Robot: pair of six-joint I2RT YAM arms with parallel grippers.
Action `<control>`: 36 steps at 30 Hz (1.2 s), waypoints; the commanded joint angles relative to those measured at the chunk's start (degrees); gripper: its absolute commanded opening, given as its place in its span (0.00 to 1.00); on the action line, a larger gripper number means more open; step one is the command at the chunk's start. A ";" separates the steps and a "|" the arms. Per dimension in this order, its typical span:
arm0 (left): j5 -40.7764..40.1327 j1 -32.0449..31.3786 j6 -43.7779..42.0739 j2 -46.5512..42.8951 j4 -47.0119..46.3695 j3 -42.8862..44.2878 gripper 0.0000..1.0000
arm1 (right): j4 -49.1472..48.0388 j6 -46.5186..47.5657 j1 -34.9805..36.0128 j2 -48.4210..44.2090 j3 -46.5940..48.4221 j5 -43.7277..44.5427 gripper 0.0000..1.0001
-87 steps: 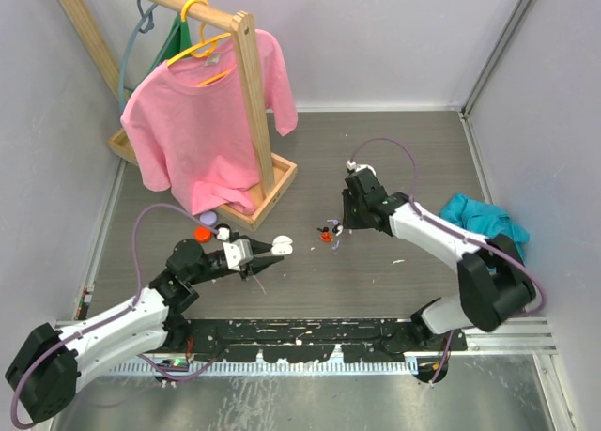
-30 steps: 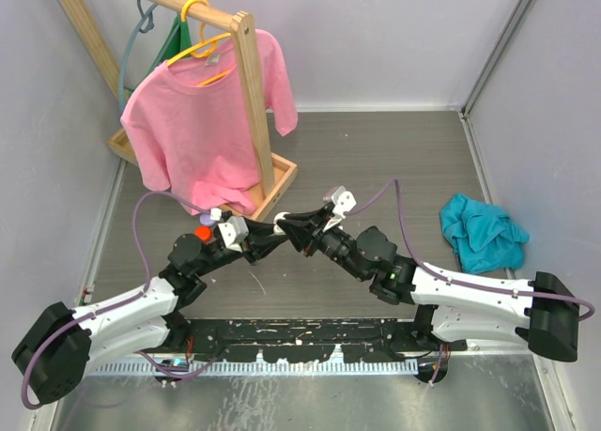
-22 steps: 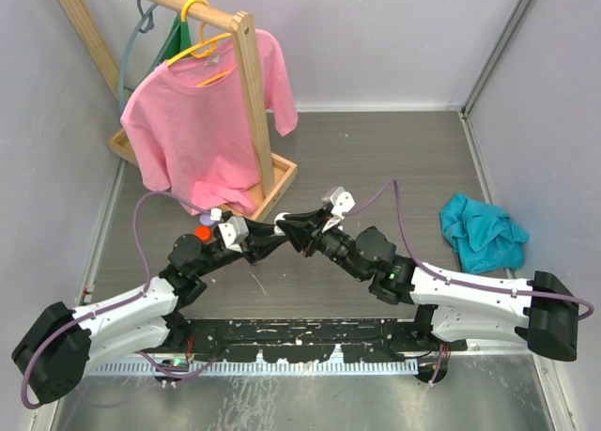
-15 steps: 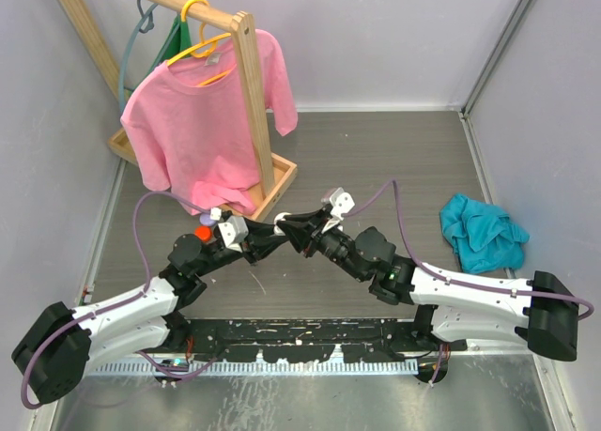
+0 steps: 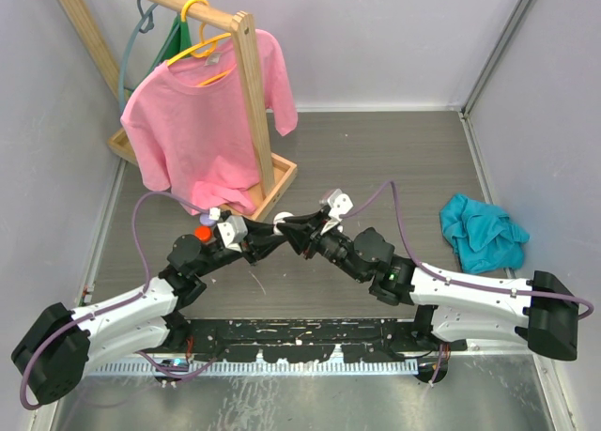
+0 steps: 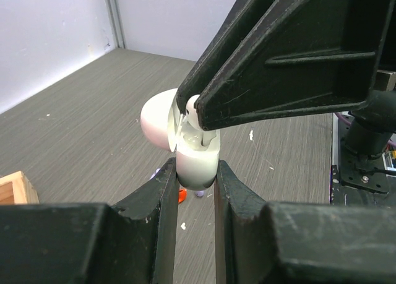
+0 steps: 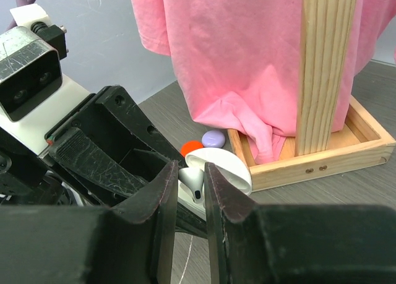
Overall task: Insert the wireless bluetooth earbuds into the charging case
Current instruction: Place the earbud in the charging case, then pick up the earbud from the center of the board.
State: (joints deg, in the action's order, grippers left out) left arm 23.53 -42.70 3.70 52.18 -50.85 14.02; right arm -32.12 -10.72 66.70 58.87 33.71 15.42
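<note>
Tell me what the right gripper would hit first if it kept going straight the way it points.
Most likely the open charging case clamped in the left gripper: it lies just ahead of the right gripper, whose white earbud looks to be at its mouth.

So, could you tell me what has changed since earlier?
The right gripper swung left and now holds a white earbud at the open case in the left gripper, which kept its grip. The pink shirt and teal cloth stayed put.
</note>
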 commanded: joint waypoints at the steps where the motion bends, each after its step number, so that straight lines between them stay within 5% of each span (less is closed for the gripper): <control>1: -0.55 -0.12 0.17 -1.17 -5.51 1.63 0.00 | -1.42 0.24 0.28 -1.21 0.09 0.71 0.30; 10: -1.11 -0.18 -0.47 -0.78 -5.53 0.39 0.00 | 4.11 0.72 0.28 -3.23 2.80 0.93 0.55; 26: -5.84 -0.18 -5.06 -7.88 1.73 -4.06 0.00 | 36.83 0.01 -2.18 -1.11 18.17 12.08 0.64; 36: -7.36 -0.19 -9.56 -18.49 13.46 -5.08 0.00 | 54.04 -6.64 -19.08 6.84 21.99 2.79 0.63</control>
State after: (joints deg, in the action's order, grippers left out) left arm 17.89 -42.70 -2.57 37.47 -40.86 8.86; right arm 14.61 -14.24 52.95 63.59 53.49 22.09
